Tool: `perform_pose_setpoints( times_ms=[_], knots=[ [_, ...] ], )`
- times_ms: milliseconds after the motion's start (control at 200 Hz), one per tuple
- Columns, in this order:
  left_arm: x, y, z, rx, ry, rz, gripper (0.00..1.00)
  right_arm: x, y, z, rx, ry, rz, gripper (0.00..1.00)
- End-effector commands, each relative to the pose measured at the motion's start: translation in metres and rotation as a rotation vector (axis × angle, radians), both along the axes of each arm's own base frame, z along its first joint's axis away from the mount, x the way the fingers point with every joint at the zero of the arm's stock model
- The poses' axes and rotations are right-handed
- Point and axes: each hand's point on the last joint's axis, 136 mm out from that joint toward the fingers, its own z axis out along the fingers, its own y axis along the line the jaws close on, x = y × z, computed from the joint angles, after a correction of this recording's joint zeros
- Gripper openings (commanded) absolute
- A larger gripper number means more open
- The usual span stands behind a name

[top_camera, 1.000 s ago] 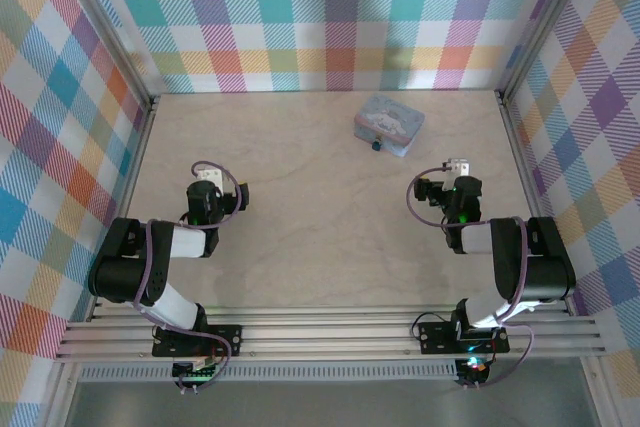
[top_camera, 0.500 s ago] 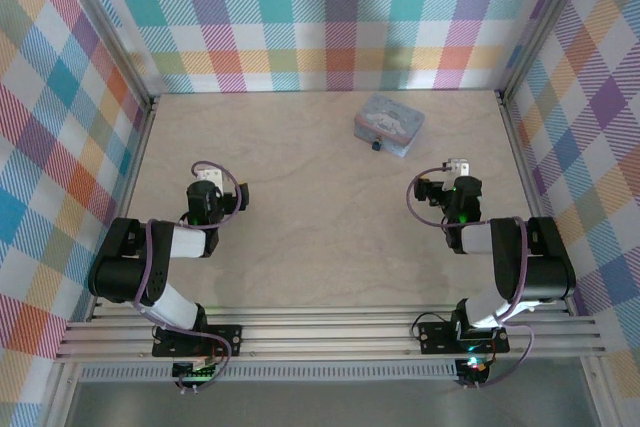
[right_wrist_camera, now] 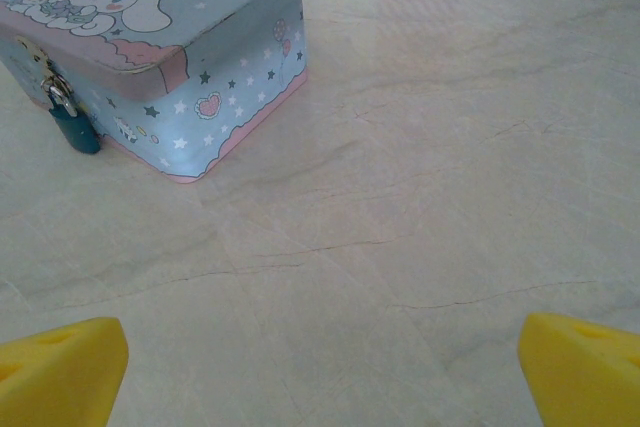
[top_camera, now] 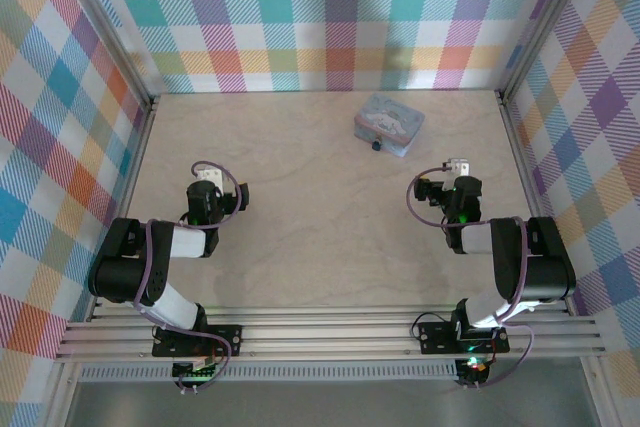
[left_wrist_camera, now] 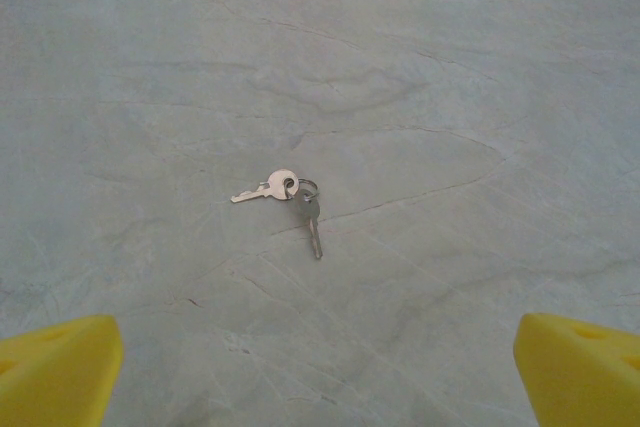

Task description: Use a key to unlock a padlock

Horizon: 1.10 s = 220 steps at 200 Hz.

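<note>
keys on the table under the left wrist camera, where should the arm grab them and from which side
Probably the rounded head of the key whose blade points toward the camera. It lies flat on the table, so no side approach gets under it. The left hand, open now, should come straight down and pinch across the head's edges, leaving the blade free for the lock.

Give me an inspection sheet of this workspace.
Surface: pale marble-patterned table, flat.
Job's things: teal padlock hanging at the clasp of the cartoon-printed tin; two keys on one ring, lying flat.
Clutter: nothing seen.
Grippers: left tool open, keys ahead of it; right tool open, facing the tin; both empty.
Cables: purple cable looped at each wrist.
Surroundings: plaid walls on three sides.
</note>
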Motion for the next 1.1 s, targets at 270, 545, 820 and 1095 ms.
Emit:
perform_pose_setpoints(
  times_ms=[270,545,820,1095],
  knots=[
    [0.007,0.002,0.01,-0.017,-0.036,0.006,1.0,0.003,0.001,0.009,0.017,-0.029,0.006,1.0],
    [0.015,-0.01,0.026,-0.024,0.041,-0.063,1.0,0.006,0.01,0.027,0.026,0.084,0.056,1.0],
    [0.014,0.003,0.047,-0.115,0.202,0.089,1.0,0.022,0.022,0.04,0.2,0.372,-0.017,1.0],
    [0.02,-0.046,0.055,-0.224,0.458,-0.148,0.99,0.05,0.094,0.039,-0.115,0.495,0.065,1.0]
  ],
)
